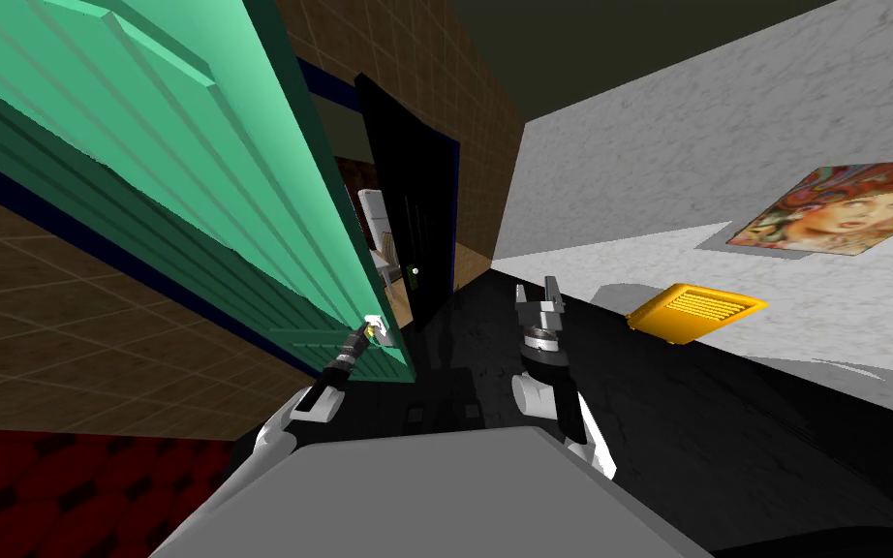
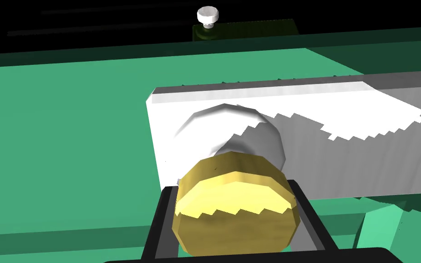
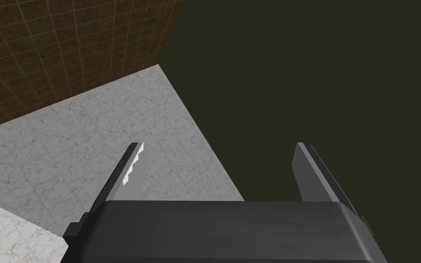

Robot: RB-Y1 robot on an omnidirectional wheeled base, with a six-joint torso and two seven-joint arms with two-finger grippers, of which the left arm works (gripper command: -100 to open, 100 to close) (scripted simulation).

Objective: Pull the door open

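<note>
Yellow knob [image 2: 237, 205]: sitting closest, squeezed between the two dark fingers [image 2: 158, 223] of the left gripper [image 2: 232, 188], sticking out from a round white base.
Left gripper: clamping tight on the yellow knob, one finger pressing each side; reaching up to the door's edge in the head view.
White plate [image 2: 323, 150]: lying flat on the green door [image 1: 193, 174], right behind the knob, partly in shade.
Green door: taking up the left side of the head view, showing long raised strips, carrying the knob low down on its near edge.
Right gripper [image 3: 218, 146]: holding nothing, fingers standing wide apart; pointing up near the middle of the head view, well apart from the green door.
Dark door [image 1: 415, 223]: standing farther off, past the green door's edge, wearing a small white knob [image 2: 208, 15].
Yellow grille [image 1: 696, 312]: sitting low on the pale speckled wall [image 1: 648, 174], off to the right gripper's side.
Picture [image 1: 842, 208]: hanging on that same wall, showing a colourful face.
Brown tiled wall [image 1: 406, 68]: showing above and below the green door.
Black floor [image 1: 725, 436]: spreading under both arms, shining a little.
</note>
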